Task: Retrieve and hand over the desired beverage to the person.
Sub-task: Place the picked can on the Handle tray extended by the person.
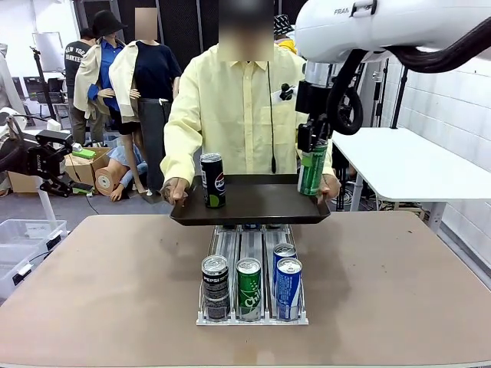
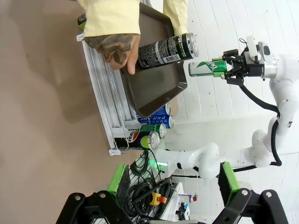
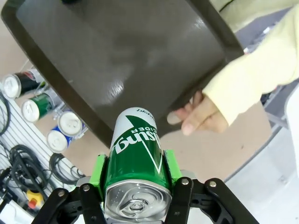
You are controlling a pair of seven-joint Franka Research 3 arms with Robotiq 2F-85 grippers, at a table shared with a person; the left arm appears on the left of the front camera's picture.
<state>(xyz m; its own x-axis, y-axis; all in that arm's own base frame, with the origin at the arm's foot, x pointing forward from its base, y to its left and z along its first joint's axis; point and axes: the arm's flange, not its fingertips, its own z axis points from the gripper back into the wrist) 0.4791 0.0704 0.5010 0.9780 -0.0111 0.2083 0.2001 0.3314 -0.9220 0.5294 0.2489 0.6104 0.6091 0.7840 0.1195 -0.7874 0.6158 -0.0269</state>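
Note:
The person (image 1: 245, 100) in a pale-yellow shirt holds a dark tray (image 1: 261, 208) by both ends above the table's far edge. On its left part stands a black Pepsi can (image 1: 212, 180). My right gripper (image 1: 312, 146) is shut on a green cider can (image 1: 312, 169), held upright just above the tray's right end, close to the person's hand (image 3: 201, 114). In the right wrist view the green can (image 3: 135, 163) sits between the green pads (image 3: 99, 172), over the tray's rim (image 3: 100, 126). My left gripper (image 2: 173, 179) is open, holding nothing, off to the side of the table.
A white can rack (image 1: 253, 318) stands on the brown table (image 1: 92, 291) under the tray. At its front are a black Pepsi can (image 1: 215, 285), a green can (image 1: 248, 287) and a blue can (image 1: 288, 285), with another blue one (image 1: 283, 253) behind.

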